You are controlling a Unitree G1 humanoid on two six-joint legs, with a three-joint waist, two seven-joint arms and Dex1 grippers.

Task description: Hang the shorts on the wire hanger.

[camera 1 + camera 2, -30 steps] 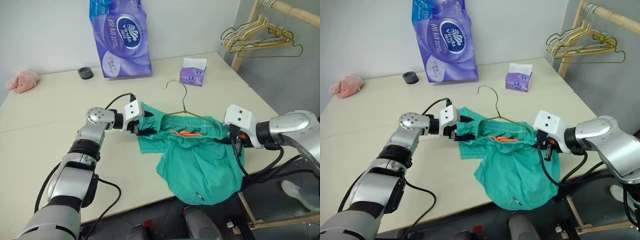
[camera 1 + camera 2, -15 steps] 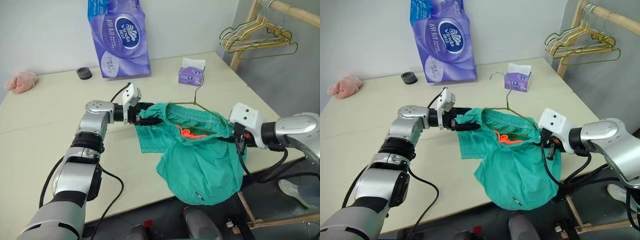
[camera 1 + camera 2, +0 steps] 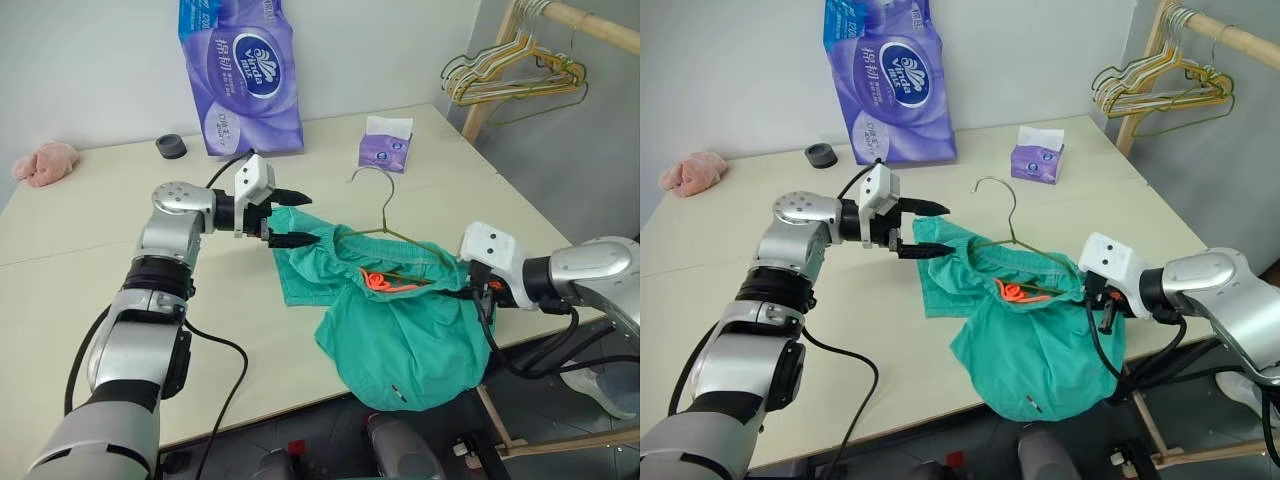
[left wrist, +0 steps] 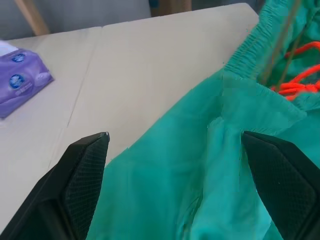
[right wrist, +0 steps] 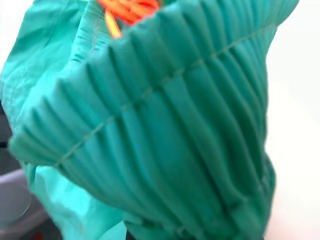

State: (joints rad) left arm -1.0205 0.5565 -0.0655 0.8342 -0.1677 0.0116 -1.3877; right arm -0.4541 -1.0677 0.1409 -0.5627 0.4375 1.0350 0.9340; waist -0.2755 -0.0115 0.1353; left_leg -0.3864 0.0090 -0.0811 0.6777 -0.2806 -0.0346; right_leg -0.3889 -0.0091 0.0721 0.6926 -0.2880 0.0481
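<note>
Draping over the table's (image 3: 90, 250) front edge, the shorts (image 3: 400, 330) hang with the wire hanger (image 3: 385, 225) threaded through their waistband. The right gripper (image 3: 478, 292) pinches the waistband's right end. The left gripper (image 3: 292, 215), fingers spread wide, hovers just beside the left end, holding nothing.

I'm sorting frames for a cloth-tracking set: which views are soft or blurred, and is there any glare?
Right wrist view: the shorts sit so close that the waistband ribs blur. Left wrist view: cloth folds are sharp, the tissue box slightly soft. Head views: even light, crisp wire hanger, soft shadows on the table, no glare.
</note>
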